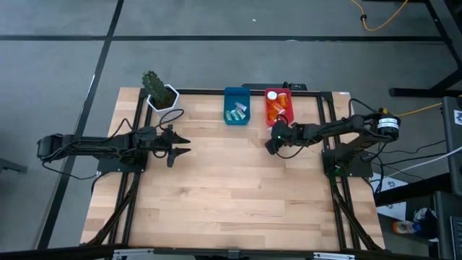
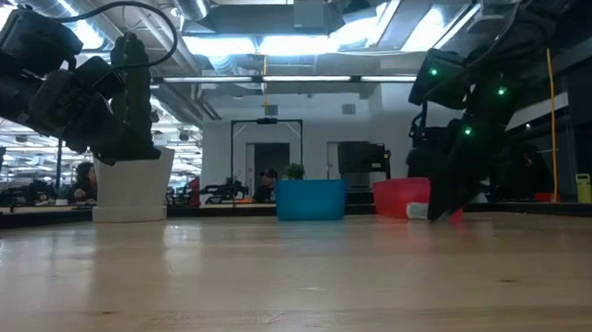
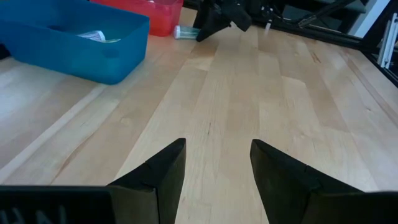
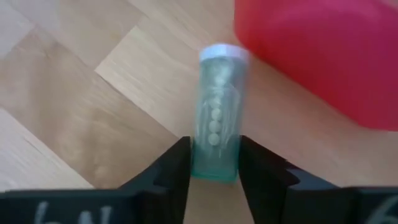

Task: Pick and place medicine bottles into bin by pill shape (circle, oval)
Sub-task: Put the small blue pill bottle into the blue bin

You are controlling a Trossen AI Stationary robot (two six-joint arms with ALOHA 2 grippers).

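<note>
Right now the right pincer (image 1: 271, 144) sits low over the desk (image 1: 238, 195), just at the six o'clock corner of the red bin (image 1: 287, 115). In the right wrist view its two dark fingers (image 4: 171, 171) stand on either side of a pale teal vial (image 4: 216, 118) that lies on its side on the wood, white cap pointing away from the pincer and toward the red bin's wall (image 4: 323, 56). The fingers look to be touching the vial's base end or a hair off it; I judge the pincer narrowed onto the vial, though whether it bears real pressure I cannot tell. A row of small round pills shows through the vial's wall.

The blue bin (image 1: 236, 107) stands at nine o'clock of the red one, close beside it, already holding a few pale vials; the red bin holds orange bottles. The left pincer (image 1: 175, 144) waits partly open and empty over bare wood, at about five o'clock of a white plant pot (image 1: 164, 97).

The risks, as I judge them: the grip is on the very end of the vial, not its middle, so on lifting it could pivot and droop or squirt out from between the fingers. Being round and lying flat, it could also roll against the red bin's wall if nudged. Then, with the two bins so close, a slightly short carry could drop it into the wrong one or onto a rim.
</note>
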